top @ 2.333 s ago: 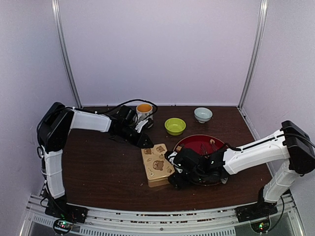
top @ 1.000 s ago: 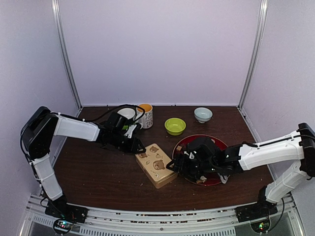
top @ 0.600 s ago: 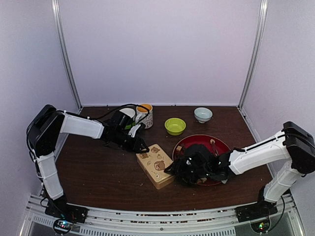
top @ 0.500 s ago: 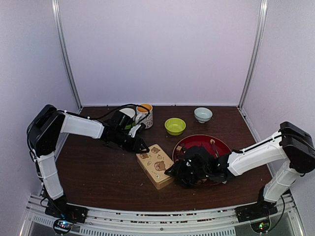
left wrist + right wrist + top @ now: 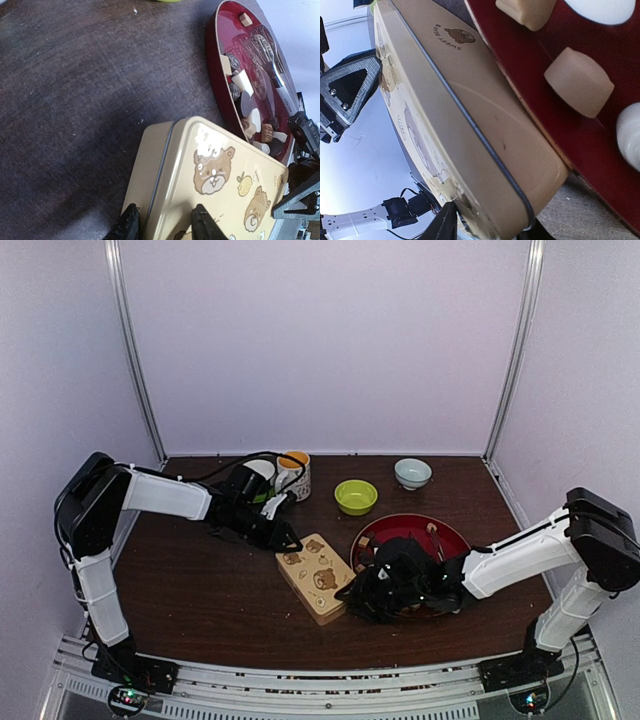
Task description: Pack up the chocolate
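A cream tin with bear pictures lies closed beside a red plate. The chocolate, tan, dark and cream pieces, lies on the plate; a tan piece shows close in the right wrist view. My left gripper clamps the tin's far left corner, one finger on the side wall, one on the lid. My right gripper clamps the tin's near right end, next to the plate, its fingers on either side.
Silver tongs lie on the plate's far side. A yellow-green bowl, a pale bowl and a mug with an orange inside stand at the back. The tin's right edge touches the plate's rim.
The tin has turned and slid left and toward the front. My right gripper turned and closed on the tin's near right end. My left gripper stayed at the far corner.
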Tool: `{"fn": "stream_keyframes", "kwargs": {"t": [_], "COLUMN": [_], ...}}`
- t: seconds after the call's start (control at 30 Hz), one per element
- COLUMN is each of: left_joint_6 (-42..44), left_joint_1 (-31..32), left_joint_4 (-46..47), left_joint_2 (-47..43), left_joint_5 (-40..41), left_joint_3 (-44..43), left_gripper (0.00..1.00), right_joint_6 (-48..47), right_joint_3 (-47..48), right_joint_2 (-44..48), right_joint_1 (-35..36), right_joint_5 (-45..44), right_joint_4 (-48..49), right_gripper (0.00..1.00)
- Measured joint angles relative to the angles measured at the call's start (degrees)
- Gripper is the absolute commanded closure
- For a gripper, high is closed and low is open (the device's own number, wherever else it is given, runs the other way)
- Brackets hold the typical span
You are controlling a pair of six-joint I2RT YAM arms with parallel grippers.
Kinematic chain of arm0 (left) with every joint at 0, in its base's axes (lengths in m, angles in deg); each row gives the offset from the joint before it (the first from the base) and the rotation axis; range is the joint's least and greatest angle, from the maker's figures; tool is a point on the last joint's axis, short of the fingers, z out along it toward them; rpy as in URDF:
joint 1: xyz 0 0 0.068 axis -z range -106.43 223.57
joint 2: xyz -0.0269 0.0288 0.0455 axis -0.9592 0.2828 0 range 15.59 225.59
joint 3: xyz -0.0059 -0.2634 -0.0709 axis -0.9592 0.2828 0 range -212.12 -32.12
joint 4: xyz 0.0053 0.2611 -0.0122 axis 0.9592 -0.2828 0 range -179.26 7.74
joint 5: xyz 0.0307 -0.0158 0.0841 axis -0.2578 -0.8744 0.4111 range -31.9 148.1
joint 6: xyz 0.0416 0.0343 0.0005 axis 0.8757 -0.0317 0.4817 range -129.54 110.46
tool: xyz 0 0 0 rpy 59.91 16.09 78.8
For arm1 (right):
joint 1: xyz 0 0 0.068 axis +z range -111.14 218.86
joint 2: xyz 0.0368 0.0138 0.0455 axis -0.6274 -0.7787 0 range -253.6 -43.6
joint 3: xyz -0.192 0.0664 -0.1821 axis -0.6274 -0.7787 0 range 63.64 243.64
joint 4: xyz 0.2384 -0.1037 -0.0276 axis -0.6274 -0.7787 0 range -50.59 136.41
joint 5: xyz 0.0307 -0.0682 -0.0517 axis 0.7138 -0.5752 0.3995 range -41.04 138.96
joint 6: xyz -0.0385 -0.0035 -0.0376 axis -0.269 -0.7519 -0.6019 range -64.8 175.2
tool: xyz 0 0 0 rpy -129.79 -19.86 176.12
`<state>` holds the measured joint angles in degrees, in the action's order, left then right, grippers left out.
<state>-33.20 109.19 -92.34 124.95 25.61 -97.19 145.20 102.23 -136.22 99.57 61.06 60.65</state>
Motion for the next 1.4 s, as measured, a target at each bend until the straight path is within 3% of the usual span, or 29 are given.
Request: {"fn": "stream_keyframes", "kwargs": {"t": [0.27,0.4,0.5,0.73,1.1,1.4], "left_joint_6": [0.0,0.0,0.0,0.0,0.0,0.2], "left_joint_1": [0.6,1.3,1.8,2.6,2.9,3.1], "left_joint_4": [-1.3,-1.6,-1.7,-1.6,-1.6,-1.7], "left_joint_2": [0.1,0.3,0.6,1.0,1.0,1.0], "left_joint_5": [2.2,4.1,5.1,5.2,5.2,5.2], "left_joint_3": [-1.0,-1.7,-2.3,-2.9,-2.9,-2.9], "left_gripper": [0.65,0.65,0.65,0.66,0.66,0.66], "right_joint_6": [-1.2,-3.3,-6.0,-12.9,-16.8,-16.5], "right_joint_3": [-2.0,-2.7,-3.2,-2.4,-1.6,-3.7], "right_joint_2": [0.2,1.3,3.3,9.1,5.3,5.6], "right_joint_1": [-0.9,-1.8,-3.1,-5.6,-6.7,-5.7], "right_joint_5": [1.1,0.3,-1.7,-5.9,-1.1,0.7], "right_joint_4": [3.4,2.6,0.4,-3.8,-4.1,-1.6], "right_gripper": [0.56,0.41,0.40,0.55,0.59,0.72]}}
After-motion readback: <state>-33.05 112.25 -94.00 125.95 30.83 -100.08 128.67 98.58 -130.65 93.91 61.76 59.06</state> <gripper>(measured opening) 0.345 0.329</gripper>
